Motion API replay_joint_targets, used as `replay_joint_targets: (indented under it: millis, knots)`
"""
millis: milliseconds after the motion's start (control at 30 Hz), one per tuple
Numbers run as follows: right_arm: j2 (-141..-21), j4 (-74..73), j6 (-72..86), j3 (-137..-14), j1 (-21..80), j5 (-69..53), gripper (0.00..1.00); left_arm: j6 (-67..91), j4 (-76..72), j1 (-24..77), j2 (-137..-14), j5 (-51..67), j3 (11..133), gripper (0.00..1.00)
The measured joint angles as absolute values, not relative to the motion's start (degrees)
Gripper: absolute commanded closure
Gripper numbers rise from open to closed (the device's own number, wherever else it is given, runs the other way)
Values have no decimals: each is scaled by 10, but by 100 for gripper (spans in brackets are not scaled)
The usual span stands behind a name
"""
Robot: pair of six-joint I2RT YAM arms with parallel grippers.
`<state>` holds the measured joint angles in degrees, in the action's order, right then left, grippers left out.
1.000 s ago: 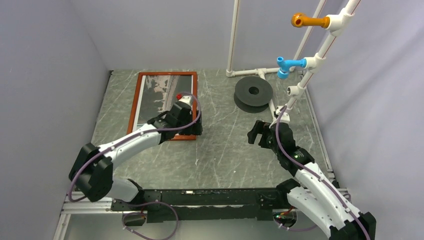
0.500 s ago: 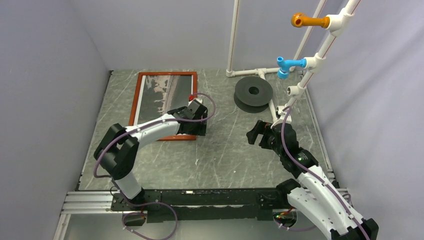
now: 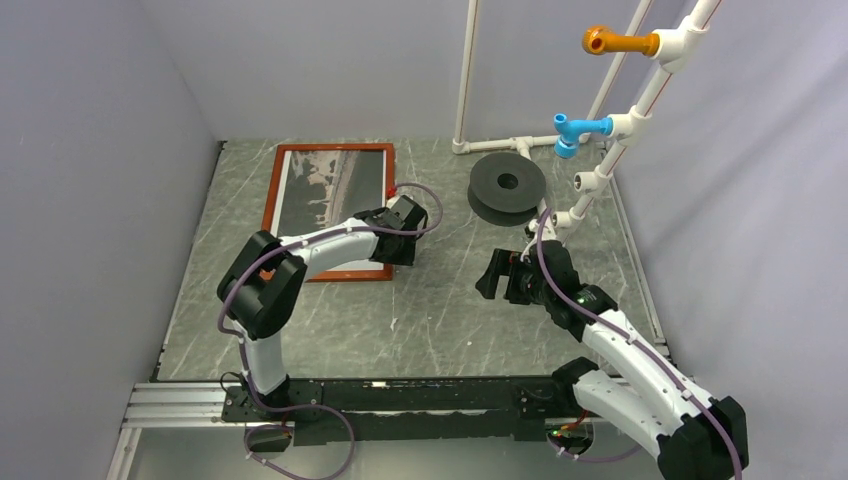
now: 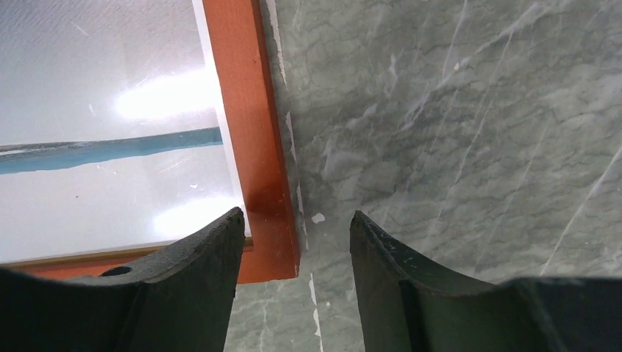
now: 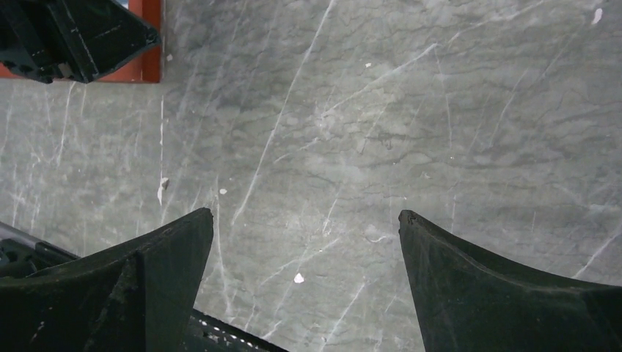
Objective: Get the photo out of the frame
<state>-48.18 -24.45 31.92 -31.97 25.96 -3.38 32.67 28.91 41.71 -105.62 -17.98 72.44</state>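
Observation:
The reddish-brown frame [image 3: 270, 205] lies flat at the table's far left, with the photo [image 3: 320, 185] inside it, dark grey with whitish blotches. My left gripper [image 3: 398, 250] hangs over the frame's near right corner. In the left wrist view it [image 4: 297, 224] is open and straddles the right rail [image 4: 242, 110]: one finger over the glaring photo [image 4: 110, 147], the other over bare table. My right gripper [image 3: 490, 275] hovers open mid-table, nothing between its fingers [image 5: 304, 216]. The frame's corner [image 5: 150, 44] shows at that view's top left.
A black disc [image 3: 508, 185] lies at the back right beside a white pipe stand [image 3: 600, 128] carrying blue and orange fittings. Grey walls close in the left, back and right. The arms' mounting rail [image 3: 400, 395] runs along the near edge.
The left gripper is still over the frame's right rail and its jaws have narrowed. The right gripper has shifted a little left.

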Motion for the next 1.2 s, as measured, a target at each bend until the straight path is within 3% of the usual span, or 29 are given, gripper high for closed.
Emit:
replay_joint_targets:
  millis: [167, 333, 467, 567, 733, 1000, 1200]
  knots:
    - [-479, -244, 317, -320, 270, -36, 16, 332, 287, 417, -1058, -190, 724, 41]
    - [-480, -243, 316, -320, 277, -46, 16, 342, 277, 416, -1058, -198, 702, 41]
    - [-483, -239, 316, -320, 285, -48, 17, 344, 276, 413, -1061, -198, 698, 46]
    - [-488, -239, 316, -320, 293, -46, 18, 348, 274, 410, -1068, -197, 698, 60]
    - [-488, -240, 316, -320, 303, -36, 23, 356, 273, 408, -1072, -200, 699, 98]
    - [-488, -239, 319, -320, 310, -30, 19, 367, 269, 406, -1054, -193, 684, 100]
    - [-509, -183, 358, -314, 310, -77, 16, 357, 277, 405, -967, -140, 633, 100]
